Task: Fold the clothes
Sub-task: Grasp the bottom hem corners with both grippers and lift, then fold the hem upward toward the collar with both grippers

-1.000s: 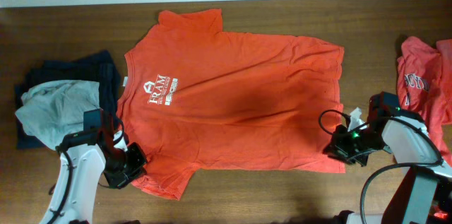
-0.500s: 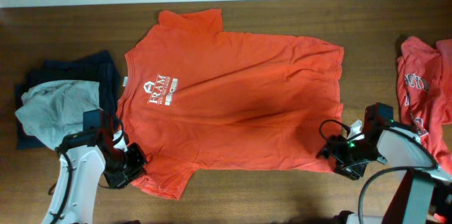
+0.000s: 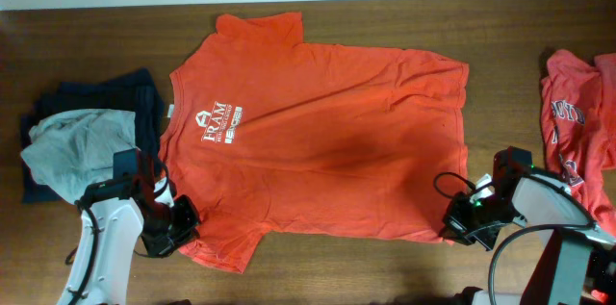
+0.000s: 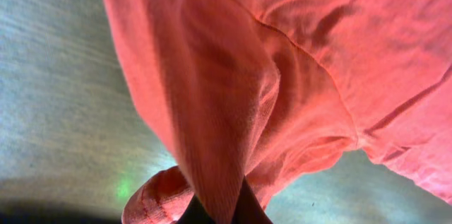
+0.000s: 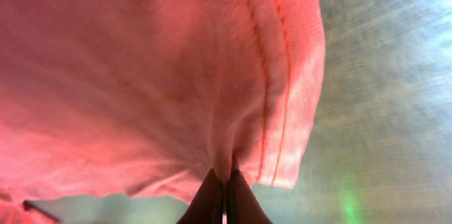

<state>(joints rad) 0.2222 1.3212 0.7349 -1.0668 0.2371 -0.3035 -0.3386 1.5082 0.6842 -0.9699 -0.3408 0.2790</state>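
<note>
Your left gripper [image 3: 183, 220] and right gripper [image 3: 458, 224] each pinch the near edge of the orange T-shirt [image 3: 318, 141], spread flat lengthwise between them, its body lying beyond both across the table [image 3: 385, 12].

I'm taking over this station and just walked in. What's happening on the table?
Two robot arms are set to fold the orange T-shirt, which lies spread flat on the table with its printed front up. The left claw is pinched on the near sleeve and the right claw on the near hem corner. No fold is made yet. A grey garment lies on a navy garment at the left, and another red shirt lies at the right edge.
</note>
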